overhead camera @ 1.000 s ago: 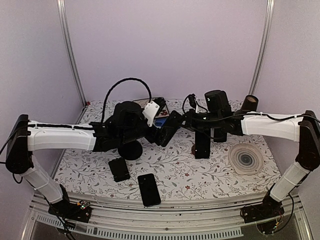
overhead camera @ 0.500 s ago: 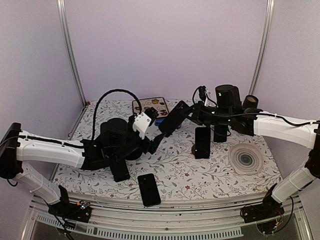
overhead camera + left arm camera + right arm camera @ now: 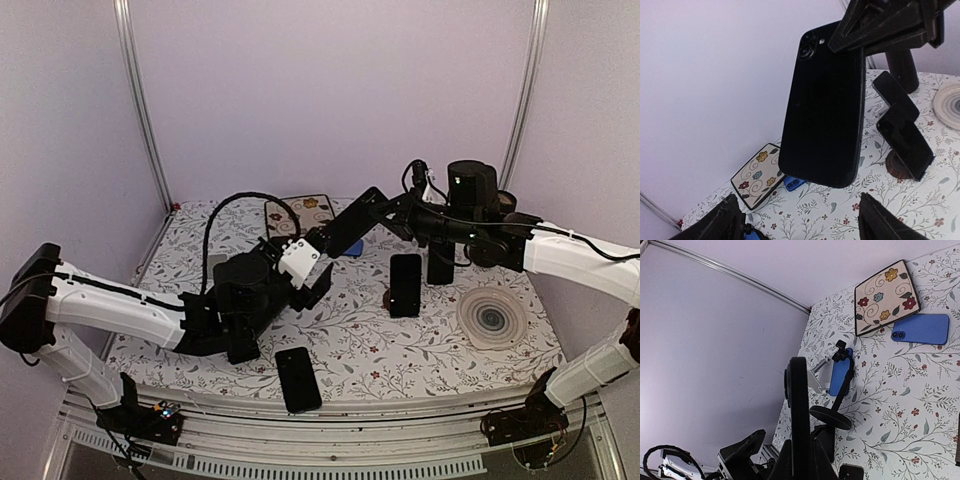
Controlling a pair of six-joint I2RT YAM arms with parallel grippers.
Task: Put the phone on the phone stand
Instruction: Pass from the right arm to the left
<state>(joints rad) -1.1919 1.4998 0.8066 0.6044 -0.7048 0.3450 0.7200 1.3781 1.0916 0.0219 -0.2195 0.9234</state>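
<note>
Since the right gripper (image 3: pixel 855 37) is clamped tight on the camera end of the slim black smartphone (image 3: pixel 822 105), the phone hangs tilted in the air over the middle of the floral-print table (image 3: pixel 350 340), clear of every stand. Left gripper (image 3: pixel 802 221) sits below and in front of it, fingers spread wide, nothing in them.

Step in hand, my read: pass the phone from the right gripper to the left. Likely target is the black stand with the round disc base (image 3: pixel 828 417), thin stalk and small head; the head looks empty. The top view hides it under the left arm, and that arm is about to take the phone and carry it to the stand.

Tips:
- lead with the free lower edge and match the phone's tilt to the cradle
- let go only once that edge is supported
- the grip is at one end only, so expect swing; go slow
- the disc base looks light, so a sideways push may tip it

Containers: none as such, only holders.
- wood-footed stand (image 3: pixel 389 298) right of centre carries another black phone (image 3: pixel 405 283), leaning back
- white holder (image 3: pixel 816 376) just beside the disc stand has a blue phone (image 3: pixel 840 372) against it; can't tell whether it's seated or just leaning
</note>
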